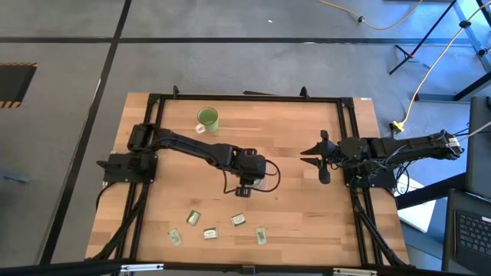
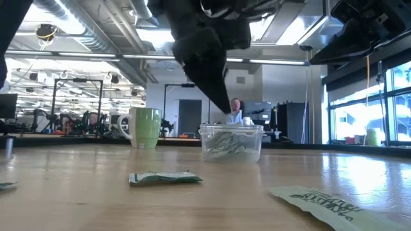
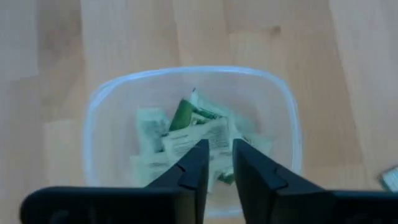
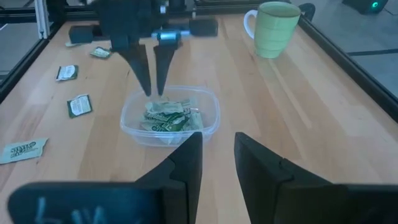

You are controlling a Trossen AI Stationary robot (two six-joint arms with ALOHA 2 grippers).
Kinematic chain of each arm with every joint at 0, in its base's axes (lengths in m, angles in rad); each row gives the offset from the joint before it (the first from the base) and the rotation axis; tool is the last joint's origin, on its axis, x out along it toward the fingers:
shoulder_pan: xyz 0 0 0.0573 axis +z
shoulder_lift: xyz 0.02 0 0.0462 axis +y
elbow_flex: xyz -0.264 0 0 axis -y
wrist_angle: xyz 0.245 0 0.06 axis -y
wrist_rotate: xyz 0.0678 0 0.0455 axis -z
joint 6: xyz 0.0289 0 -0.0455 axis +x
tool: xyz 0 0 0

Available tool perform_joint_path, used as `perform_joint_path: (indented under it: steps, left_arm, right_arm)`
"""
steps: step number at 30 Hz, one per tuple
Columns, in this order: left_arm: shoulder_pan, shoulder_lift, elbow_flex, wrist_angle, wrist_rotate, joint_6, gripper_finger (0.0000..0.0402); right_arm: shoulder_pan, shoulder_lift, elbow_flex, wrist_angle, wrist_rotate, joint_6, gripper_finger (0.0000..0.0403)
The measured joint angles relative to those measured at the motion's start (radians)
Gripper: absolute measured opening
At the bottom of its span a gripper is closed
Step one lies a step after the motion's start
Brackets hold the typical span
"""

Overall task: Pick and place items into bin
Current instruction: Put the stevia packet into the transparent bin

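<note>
1. So, high view: a light wood-plank table [image 1: 299, 153] on a grey concrete floor, with a yellow cable on the floor beyond it. The left gripper [image 1: 247, 184] hangs right over the bin [image 1: 267, 181], which sits about mid-table, and mostly hides it. Five packets [image 1: 194, 218] lie loose in a ragged row on the near side of the bin, each turned its own way. The green mug [image 1: 207, 119] stands well away on the bin's far side. The right gripper [image 1: 322, 158] waits off to the bin's right, clear of it, jaws partly open.
2. Low view: the bin [image 2: 231, 142] is see-through and has packets piled inside. The mug [image 2: 146, 128] stands to its left. The room behind is a workshop with ceiling lights and ducts, and a person is partly visible behind the bin.
3. Left wrist view: the fingers [image 3: 194, 167] sit above the bin [image 3: 99, 112], with only a narrow gap and nothing between them.
4. Right wrist view: the bin's [image 4: 208, 127] long axis runs crosswise to the left gripper's [image 4: 153, 90] fingers, which point down into it at a slant.
</note>
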Motion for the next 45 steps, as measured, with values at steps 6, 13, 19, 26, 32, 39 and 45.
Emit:
perform_joint_path:
  steps: [6,13,19,26,32,39,45]
  left_arm:
    - [-0.044,-0.073,0.0,-0.087,-0.043,-0.016,0.0091]
    - [-0.159,-0.088,0.0,-0.209,-0.043,-0.168,0.008]
    - [-0.25,-0.068,-0.001,-0.097,-0.049,-0.218,0.0081]
    - [-0.304,0.009,-0.001,-0.03,-0.047,-0.234,0.0082]
    - [-0.313,0.083,-0.001,-0.012,-0.031,-0.237,0.008]
    - [-0.314,0.15,0.0,-0.002,0.025,-0.256,0.0079]
    - [-0.314,0.168,0.004,-0.003,0.024,-0.256,0.0073]
  right_arm:
    - [0.0,0.001,0.0,-0.019,0.0,0.006,0.0097]
    - [0.0,0.001,0.0,-0.018,0.0,0.006,0.0097]
    - [0.0,0.0,0.0,-0.014,0.0,0.006,0.0097]
    - [0.0,0.0,0.0,-0.009,0.0,0.032,0.0097]
    - [0.0,0.0,0.0,-0.008,0.0,0.034,0.0097]
    - [0.0,0.0,0.0,-0.007,0.0,0.037,0.0097]
    - [0.0,0.001,0.0,-0.007,0.0,0.033,0.0097]
